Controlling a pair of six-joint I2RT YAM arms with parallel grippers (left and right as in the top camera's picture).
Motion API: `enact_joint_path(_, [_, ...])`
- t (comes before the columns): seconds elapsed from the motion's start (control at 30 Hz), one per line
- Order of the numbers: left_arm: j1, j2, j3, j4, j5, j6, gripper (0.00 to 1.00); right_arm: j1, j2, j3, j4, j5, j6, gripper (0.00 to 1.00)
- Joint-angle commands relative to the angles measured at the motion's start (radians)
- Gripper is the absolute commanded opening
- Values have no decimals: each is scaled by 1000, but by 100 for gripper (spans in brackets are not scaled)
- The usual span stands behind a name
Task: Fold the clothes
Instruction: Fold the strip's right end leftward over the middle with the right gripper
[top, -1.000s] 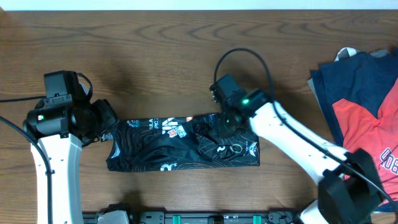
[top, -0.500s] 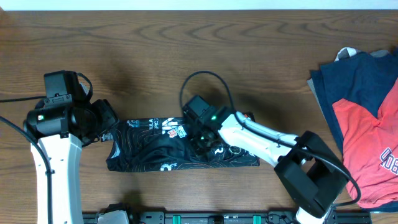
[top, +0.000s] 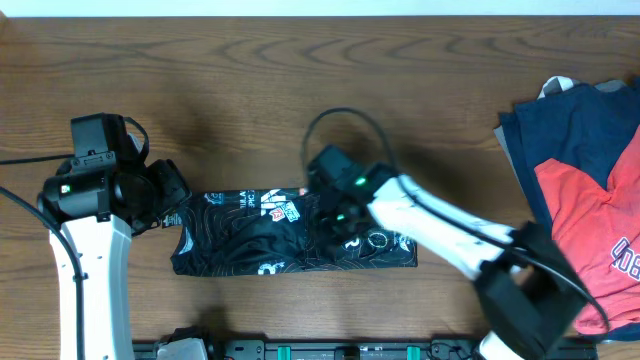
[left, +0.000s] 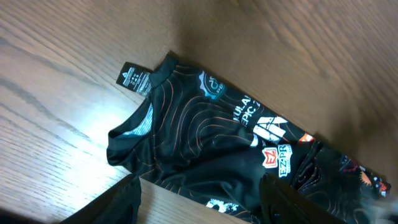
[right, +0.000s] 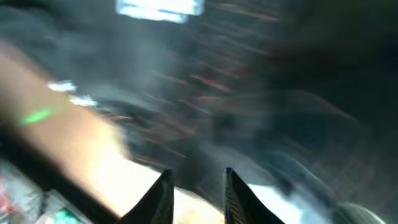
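Note:
The black jersey (top: 250, 240) with orange contour lines lies as a long crumpled strip across the front middle of the wooden table. My left gripper (top: 172, 195) hovers at its left end, open and empty. In the left wrist view the jersey (left: 199, 137) shows its logos, collar and a black tag (left: 134, 78) above the spread fingers (left: 200, 183). My right gripper (top: 340, 215) is moving just above the jersey's middle-right part. The right wrist view is blurred; its fingers (right: 196, 174) stand close together with a bright patch (right: 249, 93) between them.
A pile of other clothes, navy and red (top: 585, 170), lies at the table's right edge. The right arm's cable loops above the jersey (top: 345, 120). The table's front edge runs just below the jersey.
My right gripper swung left along the jersey from its right part, then came back slightly right, its arm sweeping round. The left arm has not moved. The jersey's outline looks the same.

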Motion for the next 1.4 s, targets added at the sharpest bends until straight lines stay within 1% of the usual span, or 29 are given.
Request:
enact_joint_path(0.0, [5, 2, 5, -3, -3, -9, 63, -72, -73, 12, -93, 310, 185, 29])
enact_joint_path(0.03, [5, 2, 5, -3, -3, -9, 63, -90, -78, 12, -118, 328, 193, 34])
enact_joint_path(0.07, [5, 2, 5, -3, -3, -9, 63, -123, -80, 12, -151, 341, 188, 46])
enact_joint_path(0.1, [5, 2, 5, -3, -3, -9, 63, -151, -79, 11, -171, 340, 163, 48])
enact_joint_path(0.23, [5, 2, 5, -3, -3, -9, 63, -240, -68, -36, -186, 291, 78, 48])
enact_joint_path(0.37, [5, 2, 5, -3, -3, -9, 63, -283, -66, -121, -140, 272, 69, 49])
enact_joint_path(0.47, [5, 2, 5, -3, -3, -9, 63, -304, -66, -183, -67, 227, 67, 48])
enact_joint_path(0.53, [5, 2, 5, -2, -3, -9, 63, -313, -66, -217, -11, 151, 31, 48])
enact_joint_path(0.6, [5, 2, 5, -3, -3, -9, 63, -317, -66, -246, 47, 78, -1, 49])
enact_joint_path(0.67, [5, 2, 5, -3, -3, -9, 63, -312, -66, -273, 101, 45, -2, 53])
enact_joint_path(0.73, [5, 2, 5, -3, -3, -9, 63, -307, -66, -294, 145, 29, -2, 52])
enact_joint_path(0.87, [5, 2, 5, -3, -3, -9, 63, -304, -66, -329, 177, 33, 29, 45])
enact_joint_path(0.93, [5, 2, 5, -3, -3, -9, 63, -307, -66, -338, 175, 53, 49, 38])
enact_joint_path(0.97, [5, 2, 5, -3, -3, -9, 63, -310, -66, -343, 172, 71, 57, 33])
enact_joint_path(1.0, [5, 2, 5, -3, -3, -9, 63, -312, -66, -343, 164, 84, 63, 22])
enact_joint_path(1.03, [5, 2, 5, -3, -3, -9, 63, -316, -66, -343, 156, 94, 63, 9])
enact_joint_path(1.07, [5, 2, 5, -3, -3, -9, 63, -318, -66, -343, 152, 102, 64, 1])
enact_joint_path(1.2, [5, 2, 5, -3, -3, -9, 63, -326, -66, -343, 139, 184, 124, 1])
enact_joint_path(1.37, [5, 2, 5, -3, -3, -9, 63, -388, -66, -331, 86, 317, 186, 1])
